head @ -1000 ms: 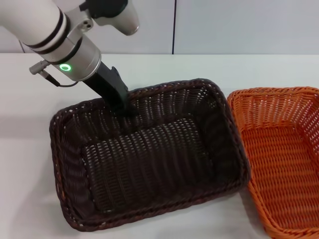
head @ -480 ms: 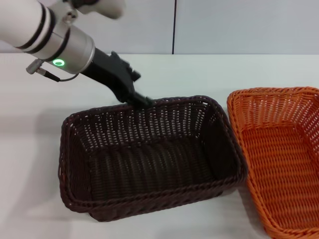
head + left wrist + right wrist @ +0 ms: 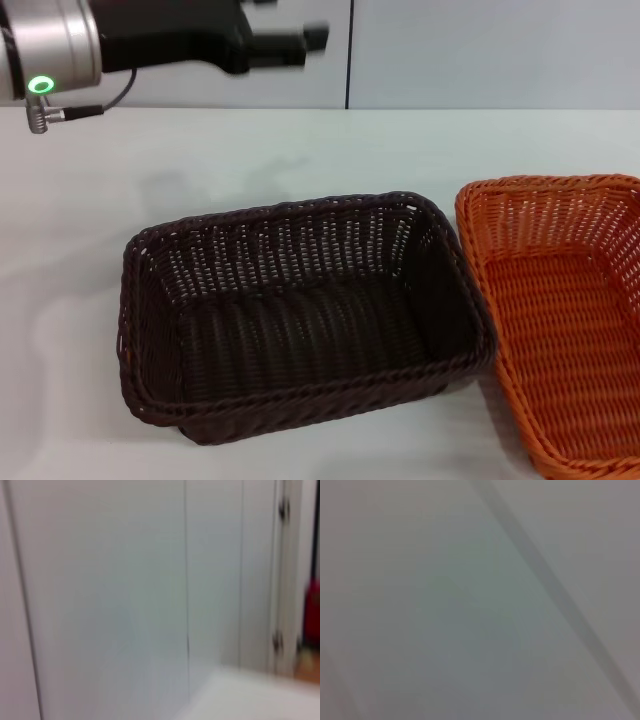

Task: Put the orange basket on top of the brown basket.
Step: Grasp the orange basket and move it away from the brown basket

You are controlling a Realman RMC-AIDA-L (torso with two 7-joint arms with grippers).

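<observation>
Brown wicker fills the middle of my head view: the brown basket [image 3: 300, 320] sits upright on the white table [image 3: 400, 150], its open mouth facing up and nothing inside it. I take that basket as my landmark for the rest.

Just beside the brown basket's right end sits the orange basket [image 3: 560, 320], also upright on the table. Their braided rims are so close that they seem to touch, though I cannot be sure of contact. Part of the orange one runs out of my view on the right and at the bottom. It is on the table, not on top of the brown one.

My left gripper [image 3: 300, 30] hangs in the air well above and behind the brown basket's back wall, apart from both baskets, pointing sideways toward the right. Its two dark fingers show a gap between them, so the jaws stand apart and hold nothing. A green ring glows on the wrist [image 3: 40, 85] behind it.

My left wrist camera shows pale wall panels, a bit of the table edge, and something red and a brown patch of floor at the right edge. My right gripper shows in none of the views, and its wrist camera sees only a blank grey surface.
</observation>
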